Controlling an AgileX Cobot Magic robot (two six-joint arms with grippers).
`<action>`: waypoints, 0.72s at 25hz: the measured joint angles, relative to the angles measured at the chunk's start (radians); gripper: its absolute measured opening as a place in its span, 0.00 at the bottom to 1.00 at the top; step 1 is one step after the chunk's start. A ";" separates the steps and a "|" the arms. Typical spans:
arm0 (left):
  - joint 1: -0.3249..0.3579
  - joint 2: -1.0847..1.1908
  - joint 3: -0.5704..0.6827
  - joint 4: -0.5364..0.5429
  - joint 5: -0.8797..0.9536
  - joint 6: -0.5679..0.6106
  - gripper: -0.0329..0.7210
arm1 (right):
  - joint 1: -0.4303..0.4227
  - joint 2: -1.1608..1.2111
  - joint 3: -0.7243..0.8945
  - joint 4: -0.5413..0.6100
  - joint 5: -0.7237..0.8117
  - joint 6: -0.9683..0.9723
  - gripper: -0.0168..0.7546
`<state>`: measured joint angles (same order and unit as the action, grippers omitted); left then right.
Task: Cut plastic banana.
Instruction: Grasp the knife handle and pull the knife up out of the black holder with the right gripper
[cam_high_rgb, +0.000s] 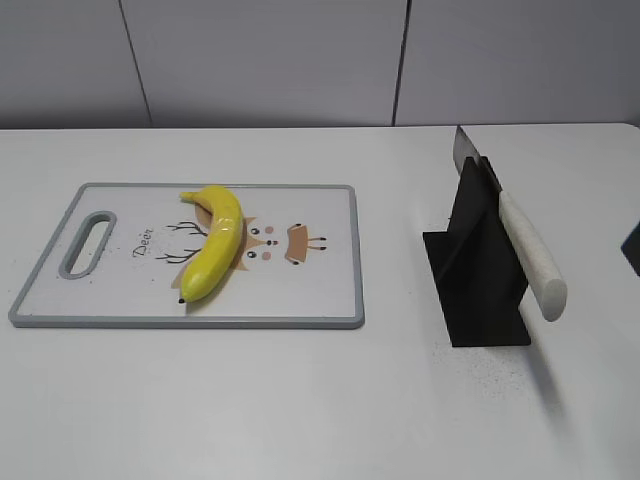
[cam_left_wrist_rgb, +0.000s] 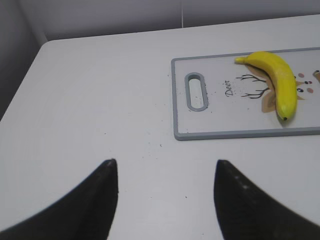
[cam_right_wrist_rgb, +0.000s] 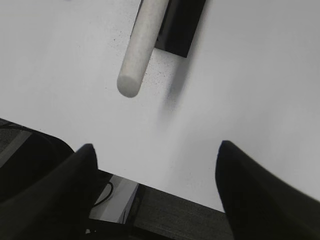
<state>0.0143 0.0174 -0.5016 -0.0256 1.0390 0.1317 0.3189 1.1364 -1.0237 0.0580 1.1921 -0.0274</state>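
The plastic banana (cam_high_rgb: 215, 243) is curved, glossy and yellow. It lies whole on the white cutting board (cam_high_rgb: 300, 300) with a grey rim and a deer drawing. In the left wrist view the banana (cam_left_wrist_rgb: 277, 77) and board (cam_left_wrist_rgb: 215, 120) sit at the upper right. My left gripper (cam_left_wrist_rgb: 165, 165) is open and empty over bare table, to the left of the board's handle end. A knife with a white handle (cam_high_rgb: 530, 255) rests in a black stand (cam_high_rgb: 480, 290). My right gripper (cam_right_wrist_rgb: 157, 146) is open and empty near the table's front edge, short of the knife handle (cam_right_wrist_rgb: 137, 55).
The white table ends close under my right gripper, with dark floor and cables below. A dark shape (cam_high_rgb: 632, 248) shows at the right edge of the exterior view; I cannot tell what it is. A grey wall stands behind the table.
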 joint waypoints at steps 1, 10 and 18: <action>0.000 0.000 0.000 0.000 0.000 0.000 0.82 | 0.003 0.035 -0.018 0.001 0.000 0.012 0.76; 0.000 0.000 0.000 0.000 0.000 0.000 0.82 | 0.005 0.287 -0.085 0.102 -0.099 0.041 0.71; 0.000 0.000 0.000 0.000 0.000 0.000 0.82 | 0.006 0.436 -0.086 0.061 -0.186 0.125 0.69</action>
<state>0.0143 0.0174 -0.5016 -0.0256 1.0390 0.1317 0.3248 1.5721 -1.1097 0.1191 1.0066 0.0974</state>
